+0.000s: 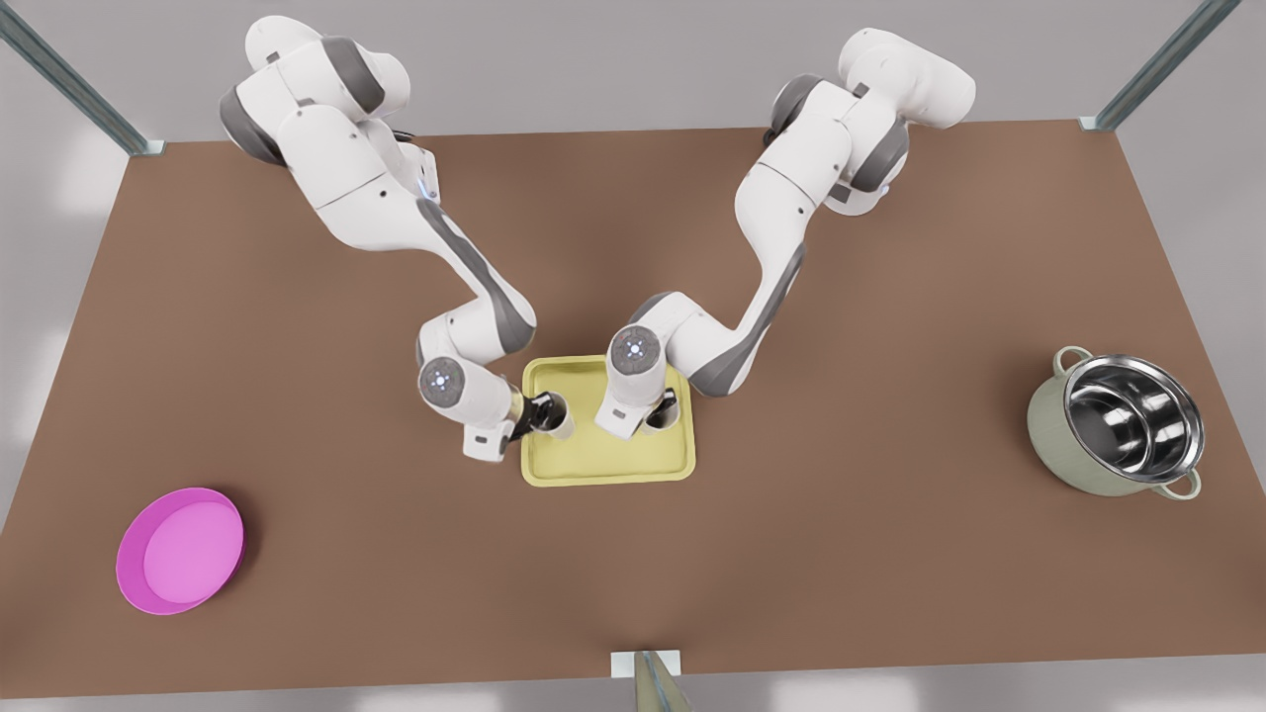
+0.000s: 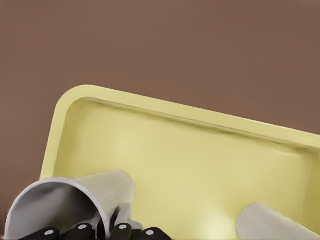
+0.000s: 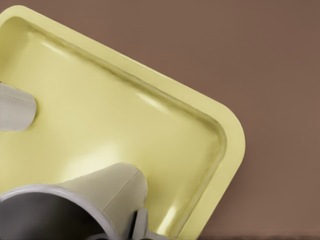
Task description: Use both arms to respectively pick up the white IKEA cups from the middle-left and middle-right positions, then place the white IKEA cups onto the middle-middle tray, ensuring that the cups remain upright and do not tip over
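Both white IKEA cups sitting upright inside the pale yellow tray (image 1: 608,465) mid-table: left cup (image 1: 557,415) by the rim on the front view's left, pinched at its lip by the right gripper, right cup (image 1: 665,412) near the opposite side, clamped the same way by the left gripper. Off to the sides, well apart from all that, a magenta bowl (image 1: 180,550) and a steel-lined green pot (image 1: 1118,423) on the brown table (image 1: 890,554).

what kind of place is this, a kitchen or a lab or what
Most likely a simulated robot test bench, not a real kitchen: a bare brown table framed by metal posts, two fixed arms holding white cups over a yellow tray, and stray kitchenware, a pink bowl and a pot.
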### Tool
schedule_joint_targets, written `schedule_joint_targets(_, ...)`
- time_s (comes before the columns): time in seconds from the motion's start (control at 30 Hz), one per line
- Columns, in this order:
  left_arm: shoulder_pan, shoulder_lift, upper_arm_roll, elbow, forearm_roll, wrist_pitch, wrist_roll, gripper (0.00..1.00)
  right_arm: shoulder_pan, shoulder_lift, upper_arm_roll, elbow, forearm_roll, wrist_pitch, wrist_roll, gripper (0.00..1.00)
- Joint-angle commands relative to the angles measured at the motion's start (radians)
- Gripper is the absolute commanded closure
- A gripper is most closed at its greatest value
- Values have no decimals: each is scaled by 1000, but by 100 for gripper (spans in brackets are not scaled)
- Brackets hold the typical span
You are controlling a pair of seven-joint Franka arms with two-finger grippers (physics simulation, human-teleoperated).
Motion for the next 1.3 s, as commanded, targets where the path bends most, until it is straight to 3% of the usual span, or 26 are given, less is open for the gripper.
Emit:
schedule_joint_targets(0.0,0,-3,1,0,1,19,-436,38,8,-6,0,-14,-4,-6,40,79)
schedule_joint_targets(0.03,0,-3,1,-1,3,19,-433,15,22,-4,0,-19,-4,-6,40,79)
schedule_joint_targets(0.13,0,-1,1,-1,4,19,-436,0,44,5,0,-19,-5,-5,38,79)
schedule_joint_targets(0.37,3,-32,1,0,-2,-36,-448,0,42,17,0,-14,-8,-3,37,79)
schedule_joint_targets(0.4,3,-53,0,0,-11,-70,-448,0,42,17,0,-15,-8,-5,37,75)
schedule_joint_targets(0.43,9,-104,1,0,-12,-153,-445,0,39,19,-2,-15,-8,-3,37,29)
schedule_joint_targets(0.47,15,-167,4,3,-12,-262,-444,0,42,19,-2,-14,-8,-3,37,0)
schedule_joint_targets(0.53,147,-355,4,10,-77,-519,-277,0,42,19,-2,-12,-8,-3,37,0)
schedule_joint_targets(0.57,325,-457,4,10,-95,-700,165,0,42,19,-2,-9,-10,-3,35,0)
schedule_joint_targets(0.6,443,-484,1,10,-88,-754,444,0,42,17,-2,-8,-10,-3,35,0)
schedule_joint_targets(0.67,613,-497,-2,5,-15,-754,781,0,39,17,-2,-8,-10,-3,34,0)
schedule_joint_targets(0.73,650,-783,12,-318,4,-589,1072,0,42,7,-3,-9,-10,-5,35,0)
schedule_joint_targets(0.87,647,-736,7,-294,-49,-639,1067,0,31,-48,-2,-26,-10,-55,34,0)
schedule_joint_targets(0.97,652,-736,7,-293,-55,-638,1066,0,27,-169,-14,-25,-10,-242,40,0)
schedule_joint_targets(1.03,653,-734,7,-294,-57,-638,1066,0,17,-249,-103,18,-16,-455,40,0)
schedule_joint_targets(1.07,656,-733,7,-296,-57,-639,1066,0,16,-213,-199,109,-34,-564,37,0)
schedule_joint_targets(1.17,656,-730,7,-296,-57,-641,1066,0,16,-144,-397,208,-248,-577,40,0)
schedule_joint_targets(1.27,658,-727,7,-296,-57,-638,1066,0,-35,-295,-403,296,-258,-767,201,0)
